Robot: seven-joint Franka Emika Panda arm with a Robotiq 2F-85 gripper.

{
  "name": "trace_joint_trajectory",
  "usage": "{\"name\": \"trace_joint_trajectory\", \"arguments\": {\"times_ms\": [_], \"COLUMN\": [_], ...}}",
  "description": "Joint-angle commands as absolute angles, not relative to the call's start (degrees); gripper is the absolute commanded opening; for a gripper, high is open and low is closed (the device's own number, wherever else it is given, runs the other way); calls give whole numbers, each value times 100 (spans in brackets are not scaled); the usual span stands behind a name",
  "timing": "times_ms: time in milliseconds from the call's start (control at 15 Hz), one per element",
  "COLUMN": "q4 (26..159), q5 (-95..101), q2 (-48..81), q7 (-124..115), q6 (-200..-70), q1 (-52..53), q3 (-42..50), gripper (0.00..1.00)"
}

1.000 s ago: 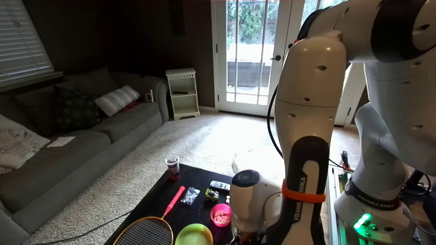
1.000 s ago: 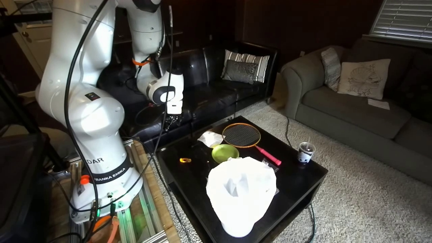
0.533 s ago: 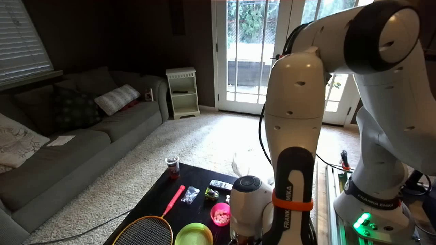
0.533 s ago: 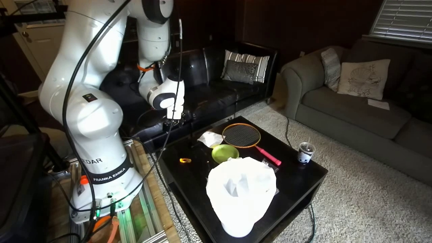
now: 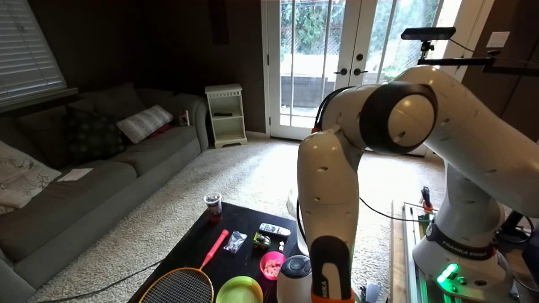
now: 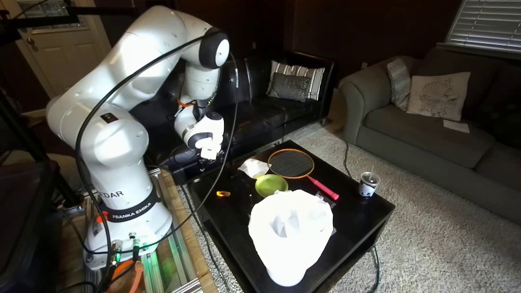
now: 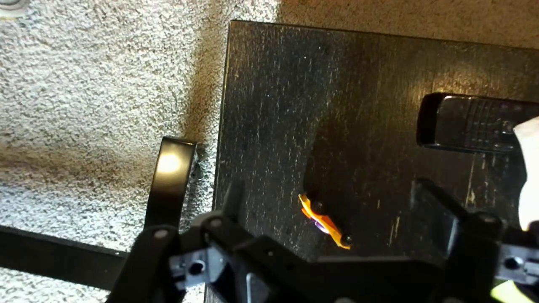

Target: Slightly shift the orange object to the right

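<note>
The orange object is a small orange toy car (image 7: pixel 322 221) with dark wheels, lying on its side on the black table (image 7: pixel 269 105) near the table's edge. In an exterior view it is a small bright orange-yellow spot (image 6: pixel 223 194). My gripper (image 7: pixel 328 185) is open and empty. In the wrist view the car lies between the two fingers, below them. In an exterior view the gripper (image 6: pixel 209 163) hangs above the table corner, apart from the car. In an exterior view the hand (image 5: pixel 294 282) shows at the bottom edge, and its fingers and the car are hidden.
A black ribbed device (image 7: pixel 476 122) and a white wrapper (image 6: pixel 253 167) lie near the car. A green bowl (image 6: pixel 271 185), a racket (image 6: pixel 291 163), a pink bowl (image 5: pixel 264 269) and a cup (image 6: pixel 368 185) stand further along. A tall white lined bin (image 6: pixel 285 260) blocks part of an exterior view.
The arm has reached further out and bent lower, and the gripper has come down toward the table. The orange car and the other table items have not moved.
</note>
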State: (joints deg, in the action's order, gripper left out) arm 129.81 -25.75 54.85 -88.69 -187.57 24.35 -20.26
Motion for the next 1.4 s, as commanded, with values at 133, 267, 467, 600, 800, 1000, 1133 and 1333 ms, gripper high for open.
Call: {"name": "trace_joint_trajectory", "arguments": {"times_ms": [133,267,467,600,800,1000,1133,1333], "q4": [12032,11815,11957,11812,11752,11745,11684,11688], "q5": [-2846,-2914,-2754,-2752,-2753,-2753,-2837,-2941], "q2": [6638,6925,6831,6983,7016,7016,7154,7236], "q7": [-9321,-9451,-9302,-9285,-9284,-9284,-9412,-9633], "q6": [-19388,-19429,-19280,-19279,-19279,-19279,-19481,-19753], "q1": [2553,2524,2434,2415,2414,2414,2264,2202], "q3": [-1963,-1963,-1953,-1977,-1986,-1991,-2096,-2086], "gripper": [100,100,100,100,100,100,100,100]}}
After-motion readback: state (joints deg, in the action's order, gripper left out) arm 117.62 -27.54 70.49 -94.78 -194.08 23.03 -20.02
